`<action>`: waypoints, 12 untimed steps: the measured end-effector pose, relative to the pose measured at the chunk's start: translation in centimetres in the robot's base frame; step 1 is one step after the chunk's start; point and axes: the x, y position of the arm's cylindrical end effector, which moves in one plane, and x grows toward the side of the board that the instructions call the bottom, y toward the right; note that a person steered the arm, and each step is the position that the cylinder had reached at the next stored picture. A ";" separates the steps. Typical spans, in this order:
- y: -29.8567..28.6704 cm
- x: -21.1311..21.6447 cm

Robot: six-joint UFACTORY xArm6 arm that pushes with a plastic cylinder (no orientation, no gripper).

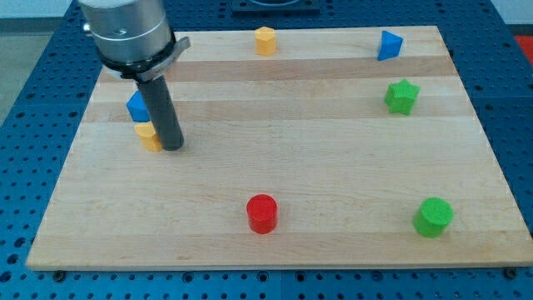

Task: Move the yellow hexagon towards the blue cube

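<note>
A yellow hexagon [265,40] sits near the board's top edge, at the middle. A blue cube [136,107] sits at the view's left, partly hidden behind my rod. A second yellow block [147,136] lies just below the blue cube and seems to touch it; its shape is partly hidden. My tip [172,148] rests on the board right against this yellow block's right side, just below and right of the blue cube. The yellow hexagon is far up and to the right of my tip.
A blue triangular block [388,45] sits at the top right, with a green star [401,97] below it. A red cylinder [262,213] stands at the bottom middle and a green cylinder [433,217] at the bottom right. The wooden board [316,150] lies on a blue perforated table.
</note>
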 end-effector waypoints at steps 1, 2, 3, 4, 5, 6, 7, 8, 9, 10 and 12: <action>-0.9 -0.9; -0.6 -0.9; 2.5 -1.6; 8.2 -5.0; 13.4 -7.8; 17.9 -11.2; 19.1 -15.1; 20.2 -19.7; 18.6 -22.7; 16.5 -23.1; 10.9 -20.1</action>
